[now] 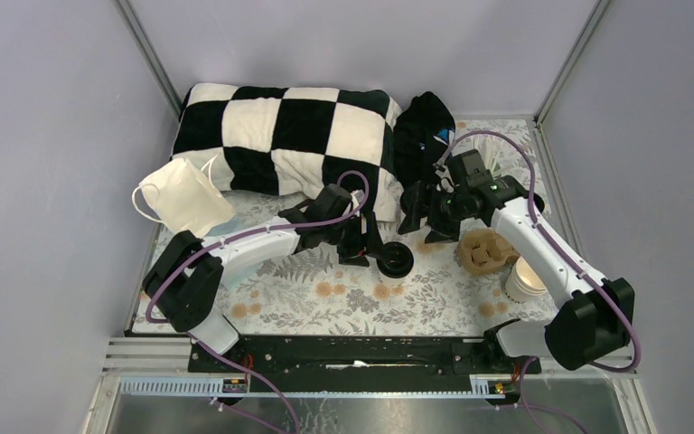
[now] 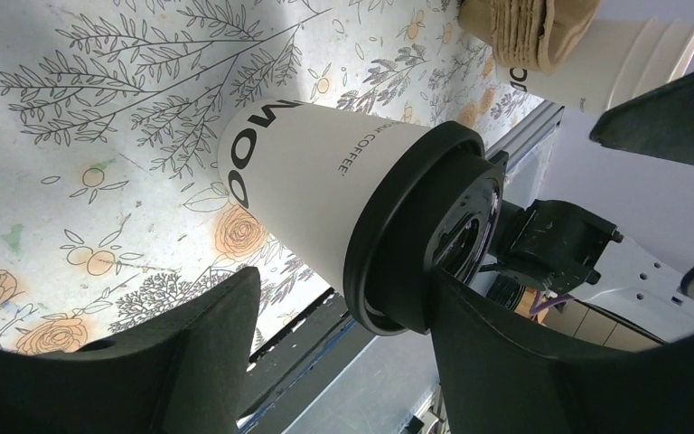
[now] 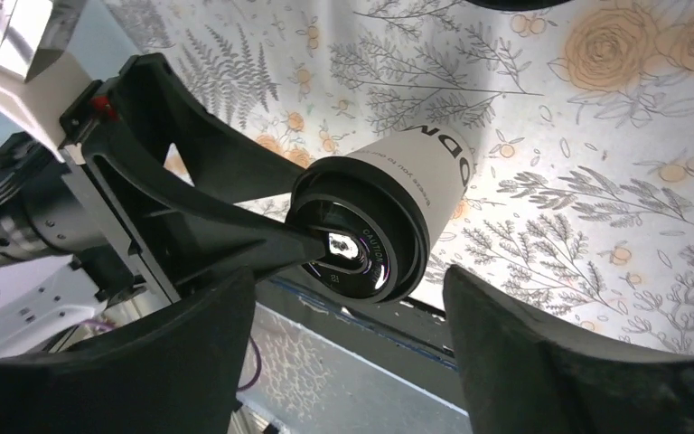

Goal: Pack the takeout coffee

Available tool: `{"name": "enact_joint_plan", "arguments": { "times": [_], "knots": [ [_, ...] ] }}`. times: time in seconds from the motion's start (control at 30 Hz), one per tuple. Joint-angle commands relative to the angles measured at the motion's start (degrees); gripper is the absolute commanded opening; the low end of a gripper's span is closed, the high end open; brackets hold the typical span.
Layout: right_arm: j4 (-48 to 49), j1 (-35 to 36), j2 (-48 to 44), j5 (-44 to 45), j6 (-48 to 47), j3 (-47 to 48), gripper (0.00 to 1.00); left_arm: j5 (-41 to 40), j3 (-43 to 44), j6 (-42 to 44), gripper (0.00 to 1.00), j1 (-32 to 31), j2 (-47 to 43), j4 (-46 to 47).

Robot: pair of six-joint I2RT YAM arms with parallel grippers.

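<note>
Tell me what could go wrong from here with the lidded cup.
1. The left gripper sits open with one fingertip over the cup's black lid; squeezing there could pop the lid or tip the cup.
2. The right gripper hovers open near the same cup; they could collide.

1. Enclosure: plain, pale grey-lilac wall panels [image 1: 45,136] close the left, rear and right sides.
2. Frame: bare metal posts [image 1: 149,54] stand at both rear corners.
3. Table: a white cloth [image 1: 307,298] printed with grey foliage and orange flowers covers the surface.
4. Rear edge: a black-and-white chequered cushion [image 1: 280,136] lies along the rear wall, with a black fabric bundle [image 1: 425,122] touching its right end.
5. Left side: a white paper bag [image 1: 185,199] rests against the cushion's near-left corner.
6. Lighting: even, with soft shadows.
</note>
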Motion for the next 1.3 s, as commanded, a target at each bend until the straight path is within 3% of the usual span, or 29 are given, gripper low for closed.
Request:
{"name": "enact_joint_plan", "arguments": {
  "times": [0.0,0.23,0.47,0.77,1.27],
  "knots": [
    [3.3,-2.4,1.5,-15.8,-5.4,-4.0,0.84,-4.9,-2.2,2.6,0.69,0.1,1.3,-3.6],
    [17.7,-2.5,1.5,-26.6,-5.8,-15.1,0.85,-5.0,-5.0,2.3,0.65,0.1,1.5,-1.9],
    [17.8,-2.6,2.3,-27.6,-10.7,-19.0,0.86,-4.9,-5.0,2.2,0.64,0.1,2.0,-1.2],
    [27.3,-2.8,5.7,-30.1,-7.6,-23.2,0.75,-4.7,-5.1,2.7,0.62,0.1,2.4,-1.1],
    [27.9,-4.4,10.4,-10.0,-6.8,-30.9,0.69,-5.8,-13.1,1.6,0.59,0.2,1.7,3.3]
  ]
}}
